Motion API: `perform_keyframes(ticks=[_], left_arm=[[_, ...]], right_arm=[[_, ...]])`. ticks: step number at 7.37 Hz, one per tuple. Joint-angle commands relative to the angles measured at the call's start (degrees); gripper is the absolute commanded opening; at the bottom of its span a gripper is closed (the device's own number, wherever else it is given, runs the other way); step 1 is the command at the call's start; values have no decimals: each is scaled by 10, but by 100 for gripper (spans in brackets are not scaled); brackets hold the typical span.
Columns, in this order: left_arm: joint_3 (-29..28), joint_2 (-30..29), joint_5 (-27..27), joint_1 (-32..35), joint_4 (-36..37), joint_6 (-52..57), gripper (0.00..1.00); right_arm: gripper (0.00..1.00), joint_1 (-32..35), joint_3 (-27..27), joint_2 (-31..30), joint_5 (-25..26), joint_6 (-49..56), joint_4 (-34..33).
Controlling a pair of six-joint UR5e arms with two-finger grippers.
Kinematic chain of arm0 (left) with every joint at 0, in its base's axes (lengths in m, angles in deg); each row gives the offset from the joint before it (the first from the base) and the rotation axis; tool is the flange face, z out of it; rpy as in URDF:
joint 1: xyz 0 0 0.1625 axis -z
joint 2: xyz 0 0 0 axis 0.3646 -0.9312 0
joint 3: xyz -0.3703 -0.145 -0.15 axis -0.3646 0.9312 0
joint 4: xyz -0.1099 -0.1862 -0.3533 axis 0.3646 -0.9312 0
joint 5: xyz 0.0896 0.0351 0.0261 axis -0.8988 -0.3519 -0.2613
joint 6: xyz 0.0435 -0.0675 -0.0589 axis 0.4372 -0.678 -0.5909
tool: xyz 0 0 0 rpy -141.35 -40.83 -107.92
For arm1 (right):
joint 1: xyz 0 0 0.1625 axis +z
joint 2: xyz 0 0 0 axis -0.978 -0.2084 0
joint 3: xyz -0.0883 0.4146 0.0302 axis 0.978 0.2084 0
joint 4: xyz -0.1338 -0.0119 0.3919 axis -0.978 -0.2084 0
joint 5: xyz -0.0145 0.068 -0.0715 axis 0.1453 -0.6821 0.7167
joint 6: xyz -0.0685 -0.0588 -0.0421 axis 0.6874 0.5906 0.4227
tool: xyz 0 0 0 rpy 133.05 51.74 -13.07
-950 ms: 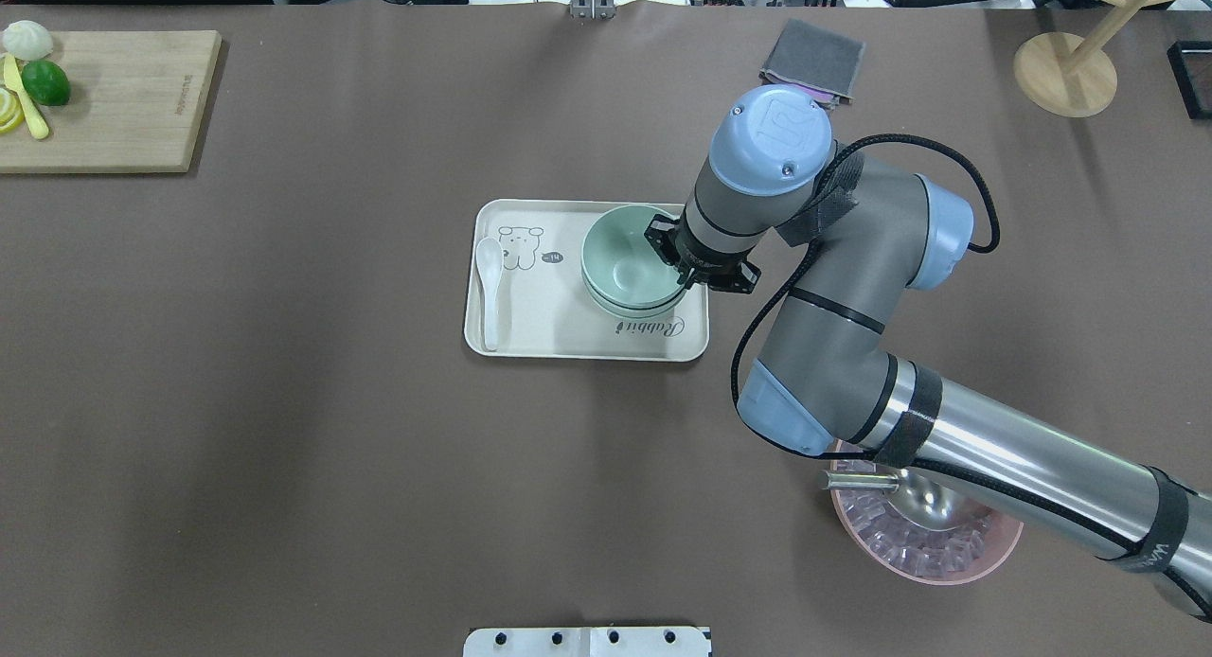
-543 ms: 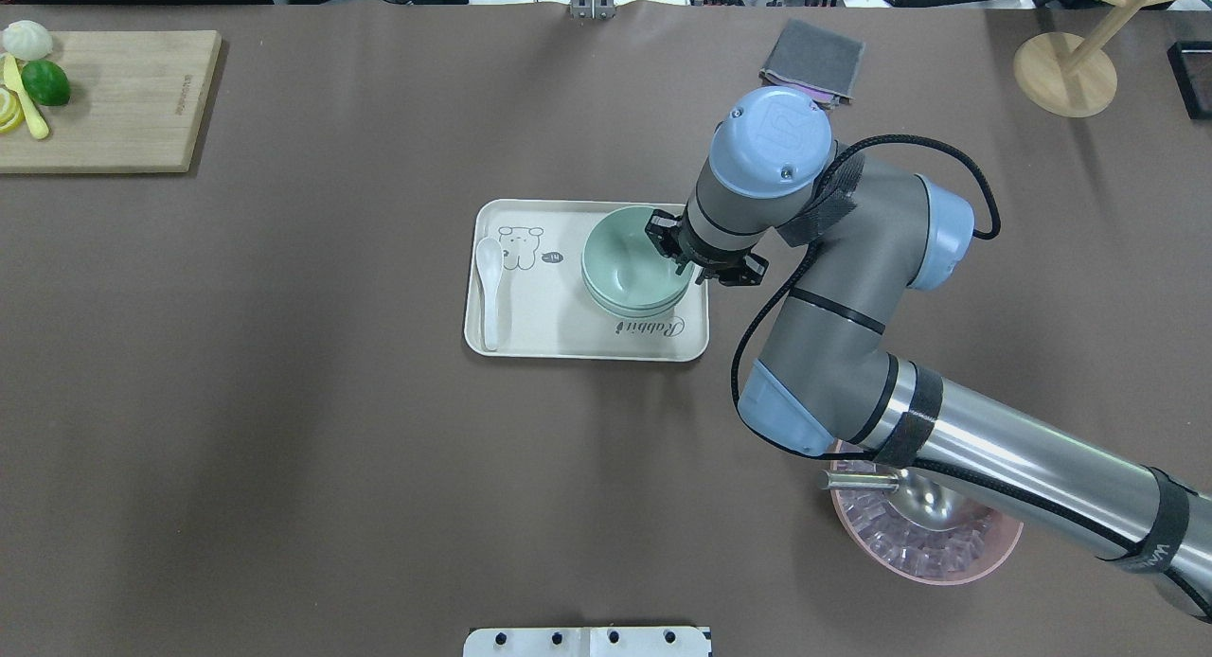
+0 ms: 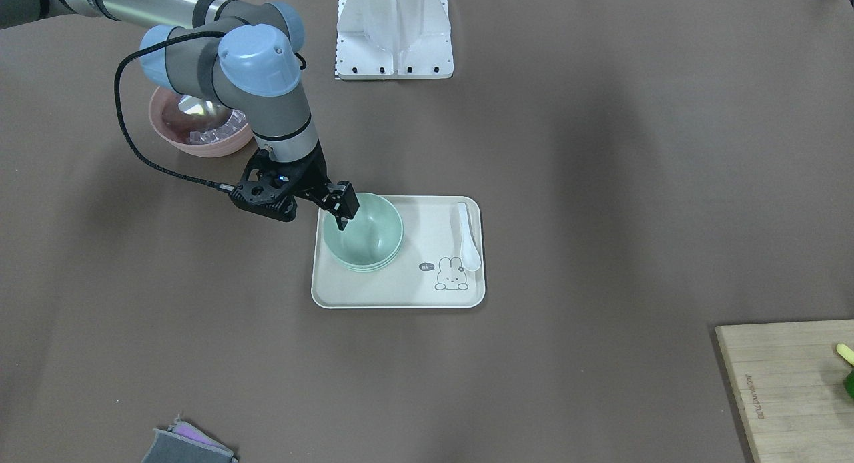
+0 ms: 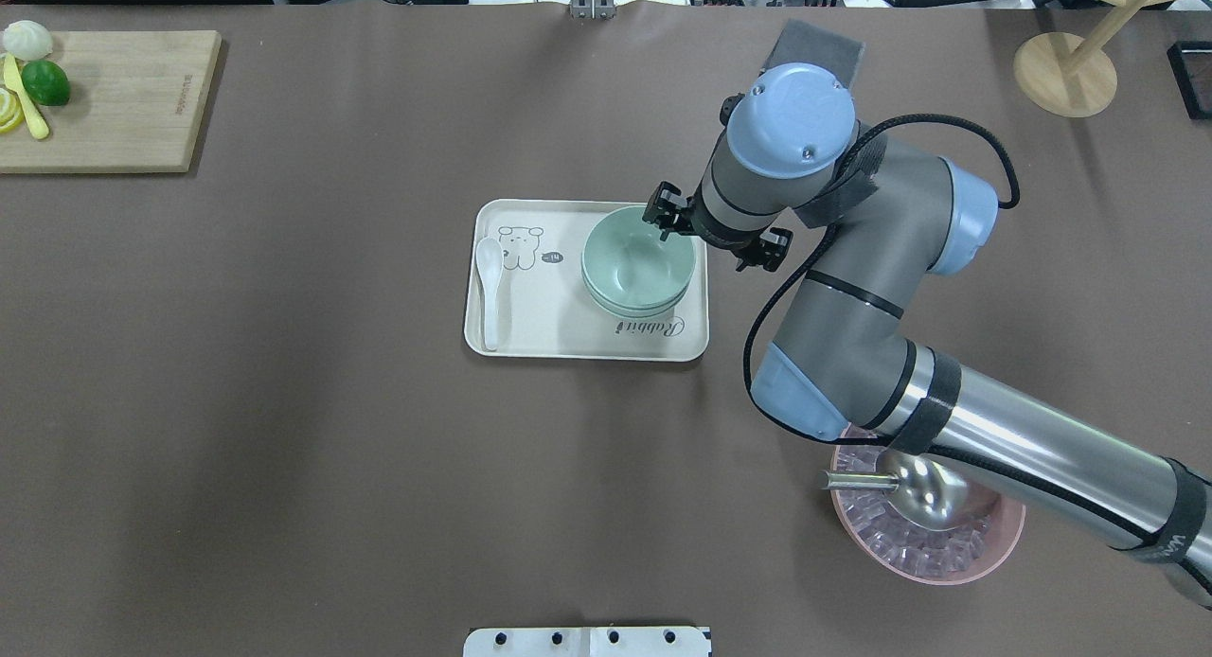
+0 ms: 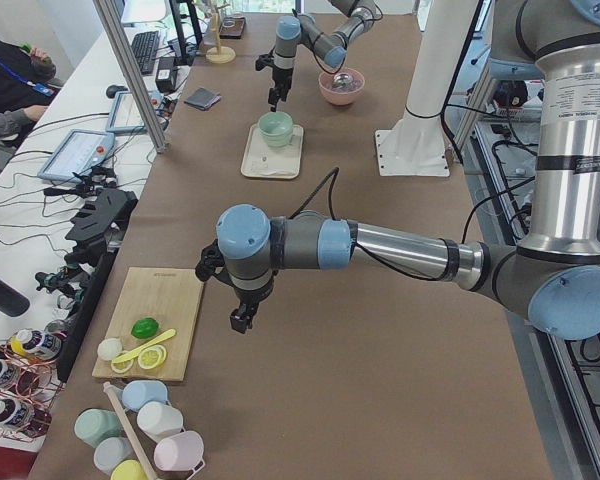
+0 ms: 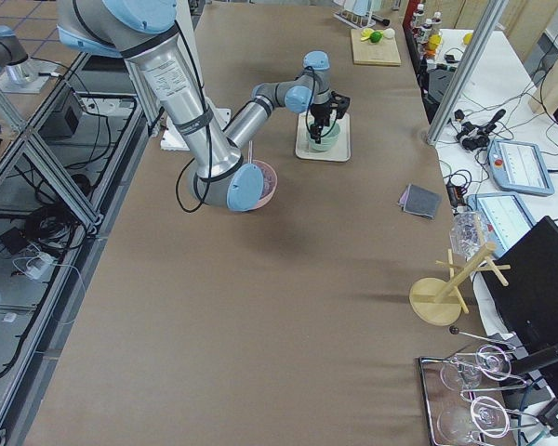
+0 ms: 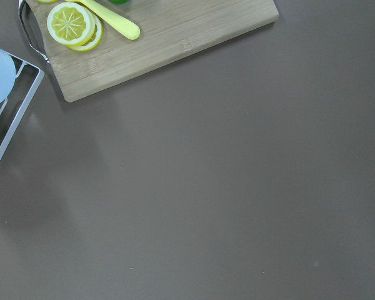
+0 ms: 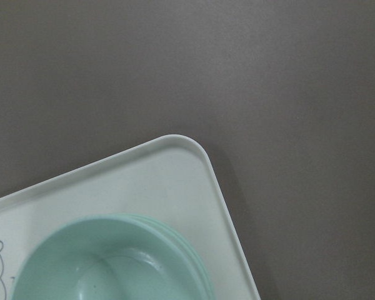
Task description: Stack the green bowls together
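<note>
Closest to the robot's base, one pink bowl [image 4: 933, 576] sits on the tabletop [image 4: 284, 401] under the right arm, holding ice cubes [image 4: 909, 543] and one metal scoop [image 4: 923, 491]. Further out, mid-tabletop, is one cream tray [image 4: 549, 330]. Three green bowls [image 4: 630, 264] are nested in one stack on its half nearer the right arm, and one white spoon [image 4: 490, 288] lies along the opposite side. The right tool [image 4: 670, 220] hangs over the stack's rim, jaws wide apart, gripping nothing. Far edge: one grey cloth [image 4: 814, 46], one wooden stand [image 4: 1065, 75], and one cutting board [image 4: 123, 103] on the robot's far left with one lime [image 4: 45, 82]. The left tool [image 5: 242, 318] shows only in the side view, near the board; can't tell if it is parted or closed.
</note>
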Motion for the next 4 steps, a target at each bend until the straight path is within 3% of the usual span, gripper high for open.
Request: perform_keyframes(ticks=[1, 3, 4], left_arm=[[2, 3, 0, 0, -7, -51, 98], [0, 11, -3, 1, -8, -51, 98], [-1, 11, -6, 1, -8, -48, 98]], right_arm=[[100, 67, -27, -48, -68, 108, -1], [100, 161, -66, -137, -135, 258, -11], [100, 184, -91, -188, -138, 345, -29]])
